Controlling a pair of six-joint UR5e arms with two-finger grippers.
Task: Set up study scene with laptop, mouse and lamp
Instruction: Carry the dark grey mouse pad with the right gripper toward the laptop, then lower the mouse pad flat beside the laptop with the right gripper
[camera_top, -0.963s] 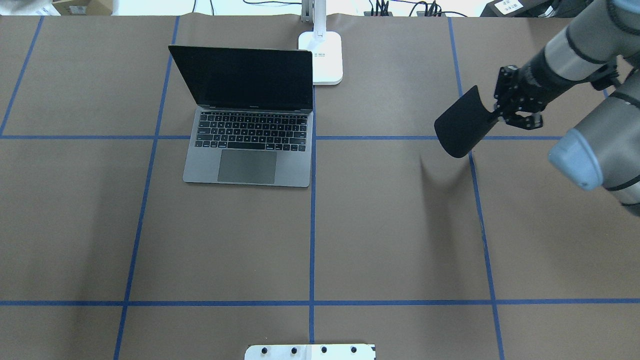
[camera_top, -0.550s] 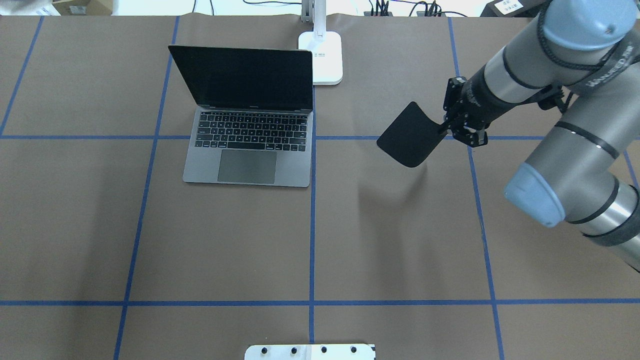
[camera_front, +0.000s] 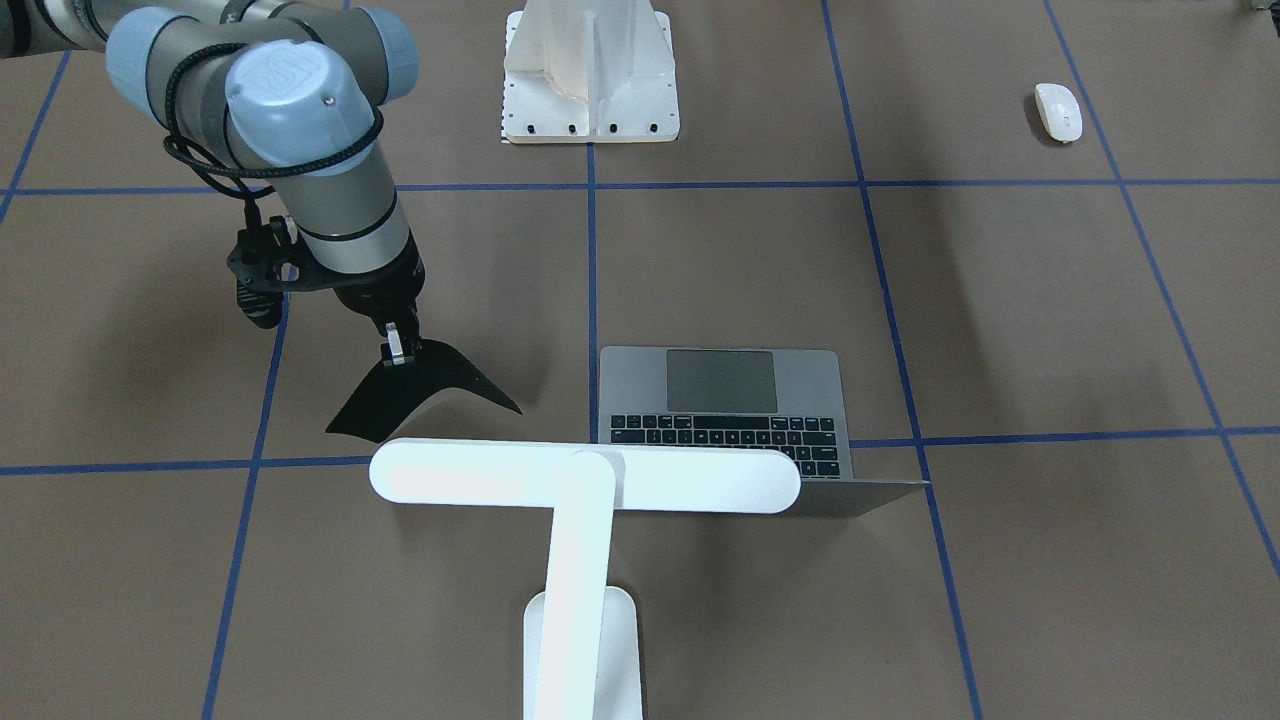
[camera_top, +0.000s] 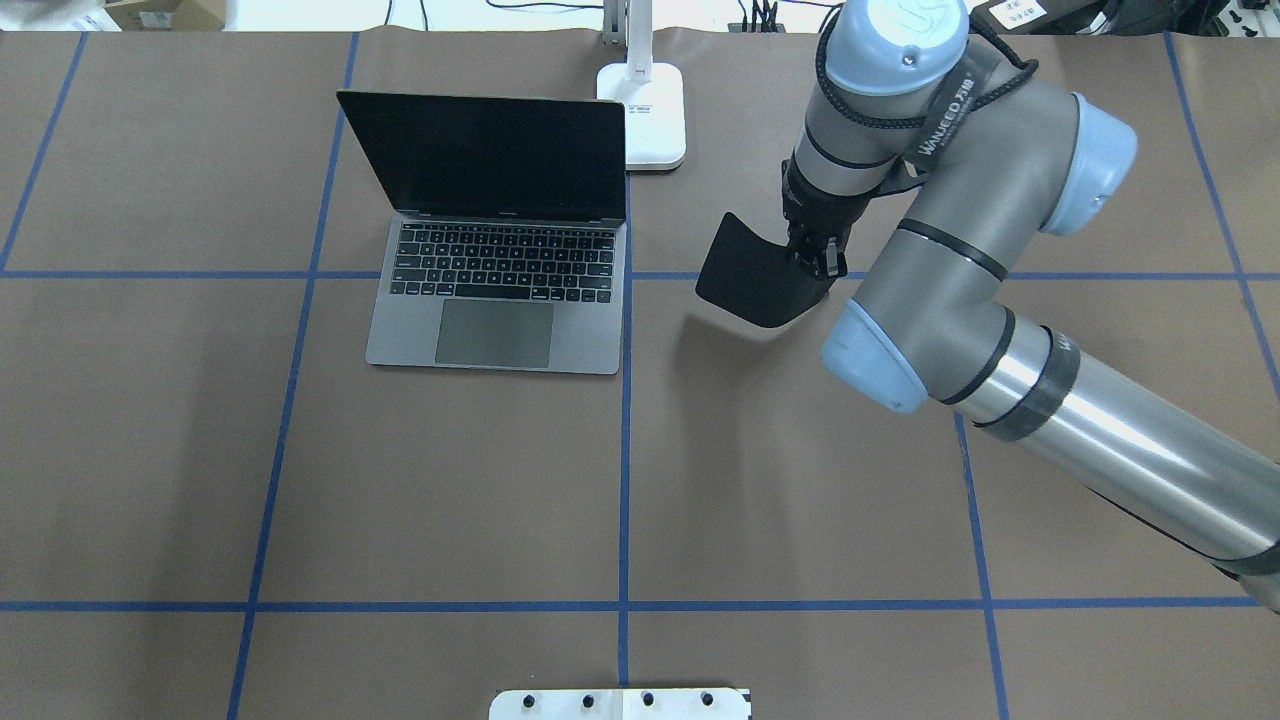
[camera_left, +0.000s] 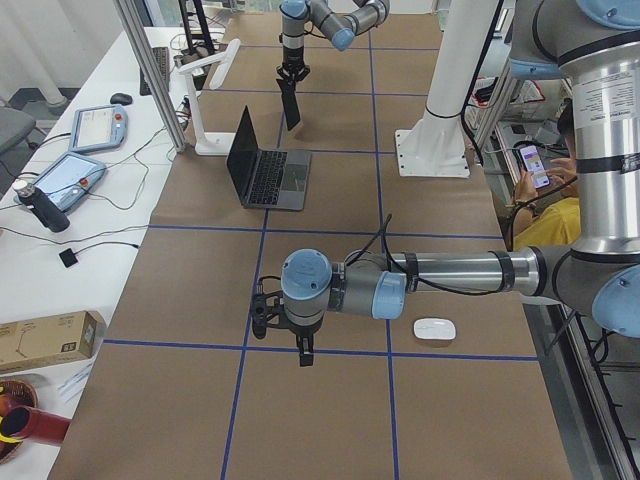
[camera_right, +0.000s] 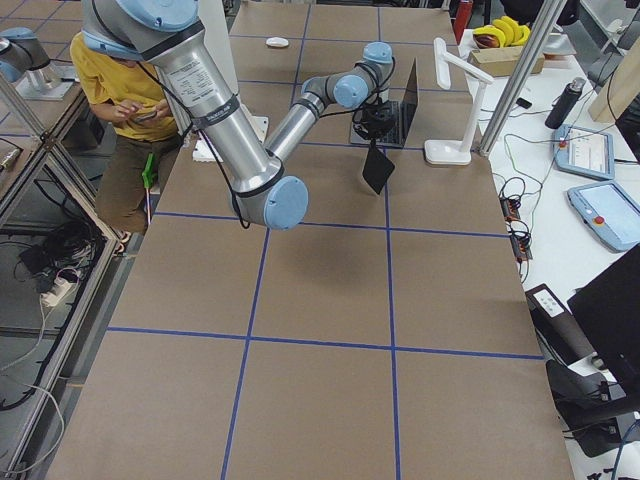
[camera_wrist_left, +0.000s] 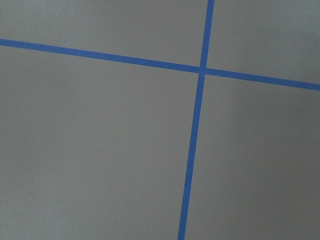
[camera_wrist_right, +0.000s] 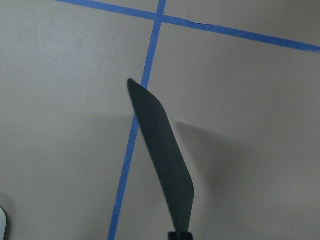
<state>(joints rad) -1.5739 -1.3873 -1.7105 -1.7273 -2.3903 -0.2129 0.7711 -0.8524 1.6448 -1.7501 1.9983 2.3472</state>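
The laptop (camera_top: 495, 300) stands open at the table's back left, screen dark. Behind it is the lamp (camera_front: 585, 477), its base (camera_top: 655, 115) at the back edge. My right gripper (camera_top: 815, 255) is shut on one edge of a flat black mat (camera_top: 750, 275), which hangs tilted just above the table, right of the laptop. The right wrist view shows the mat (camera_wrist_right: 162, 150) edge-on over a blue tape cross. The white mouse (camera_front: 1058, 110) lies far off near the robot's side, close to my left gripper (camera_left: 303, 355). I cannot tell whether that gripper is open or shut.
A white ribbed pedestal (camera_front: 590, 70) with bolt holes stands at the table's front edge. Blue tape lines grid the brown table. A seated person (camera_left: 545, 190) holds a phone beside the table. Tablets (camera_left: 70, 175) and cables lie on the white bench behind the lamp.
My right arm has swung left with the black mat, carrying it from the table's right side to just right of the laptop. Laptop and lamp have not moved.
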